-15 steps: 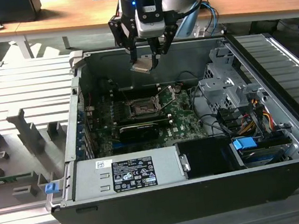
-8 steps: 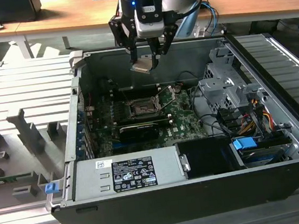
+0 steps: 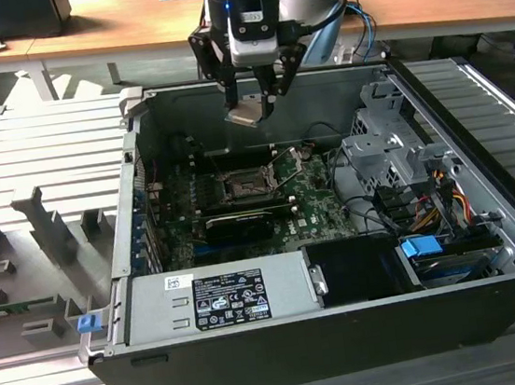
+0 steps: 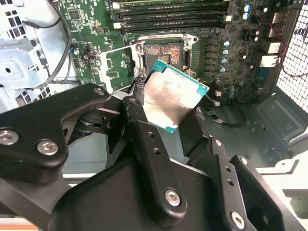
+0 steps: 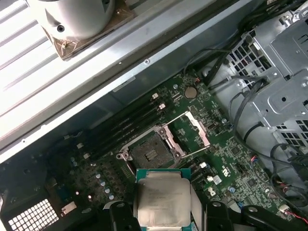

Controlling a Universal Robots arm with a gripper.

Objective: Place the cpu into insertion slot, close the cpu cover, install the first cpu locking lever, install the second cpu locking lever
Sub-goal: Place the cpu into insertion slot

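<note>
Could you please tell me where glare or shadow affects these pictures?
In the first wrist view the ribbed metal panel washes out white while the insertion slot sits dim; in the second wrist view the cpu shows a bright sheen; in the exterior view light is even, the case front dark.

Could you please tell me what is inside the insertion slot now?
Nothing: the insertion slot shows bare contacts, its cpu cover swung open beside it. The gripper holds the cpu clear of it. In the second wrist view the cpu hides part of the slot.
</note>
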